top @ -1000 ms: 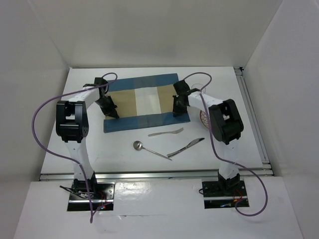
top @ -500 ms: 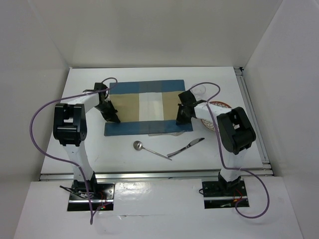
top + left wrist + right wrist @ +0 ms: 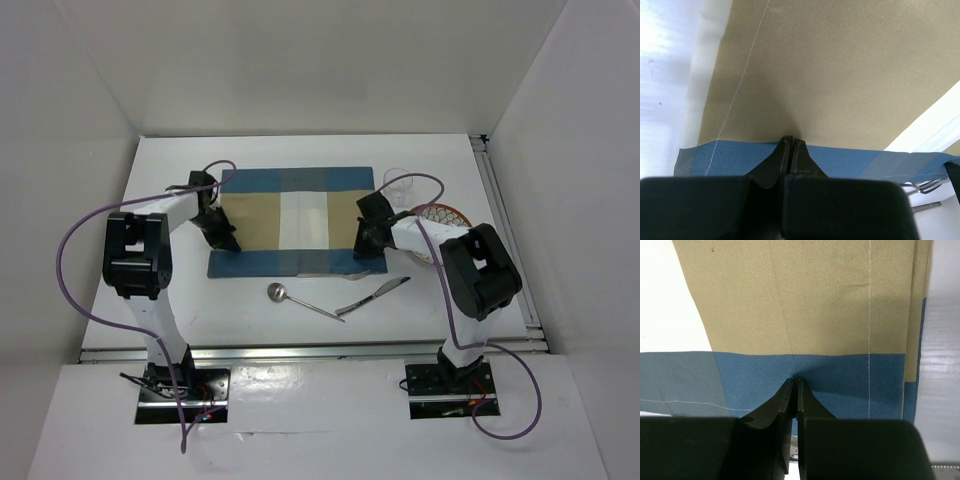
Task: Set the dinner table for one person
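The blue-and-tan striped placemat [image 3: 297,215] lies flat on the white dinner table [image 3: 180,300]. My left gripper [image 3: 222,238] is shut on the mat's near-left blue edge; the left wrist view shows its tips [image 3: 791,142] pinching the cloth [image 3: 840,75]. My right gripper [image 3: 368,242] is shut on the mat's near-right blue edge, and its tips [image 3: 795,382] also pinch the cloth [image 3: 815,300]. A fork [image 3: 338,271] lies along the mat's near edge. A spoon [image 3: 300,300] and a knife [image 3: 375,293] lie in front of the mat.
A plate with a red pattern [image 3: 442,215] sits right of the mat, partly behind my right arm. A clear glass [image 3: 397,183] stands at the mat's far-right corner. Metal rails [image 3: 510,240] run along the table's right and near edges.
Both grippers have dragged the placemat toward the near edge and squared it up. Its near edge now touches the fork. The plate now shows.
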`<state>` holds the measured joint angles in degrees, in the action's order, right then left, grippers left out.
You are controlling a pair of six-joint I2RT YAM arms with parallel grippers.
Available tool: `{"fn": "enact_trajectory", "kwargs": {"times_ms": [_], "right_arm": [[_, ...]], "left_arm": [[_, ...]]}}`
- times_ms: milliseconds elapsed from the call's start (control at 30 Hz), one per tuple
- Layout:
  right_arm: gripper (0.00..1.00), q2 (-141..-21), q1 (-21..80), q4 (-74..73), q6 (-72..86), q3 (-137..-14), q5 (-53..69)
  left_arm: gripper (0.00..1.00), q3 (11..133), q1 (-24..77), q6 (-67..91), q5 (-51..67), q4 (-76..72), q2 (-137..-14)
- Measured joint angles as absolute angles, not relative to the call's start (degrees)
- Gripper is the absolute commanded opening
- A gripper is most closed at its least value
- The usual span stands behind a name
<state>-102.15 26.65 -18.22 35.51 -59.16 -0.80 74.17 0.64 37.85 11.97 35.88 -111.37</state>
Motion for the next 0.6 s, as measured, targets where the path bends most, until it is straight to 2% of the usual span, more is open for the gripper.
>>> {"fn": "enact_trajectory", "kwargs": {"times_ms": [433,600], "right_arm": [[0.00,-99.98,27.40,-18.35,37.41,-56.55,-1.17],[0.00,-99.37,28.10,-19.90,37.93,-56.55,-1.91]], "left_arm": [[0.00,70.87,0.80,37.71,11.31,36.05,-108.88],[0.07,70.96,0.99,37.52,10.98,36.84,-108.77]]}}
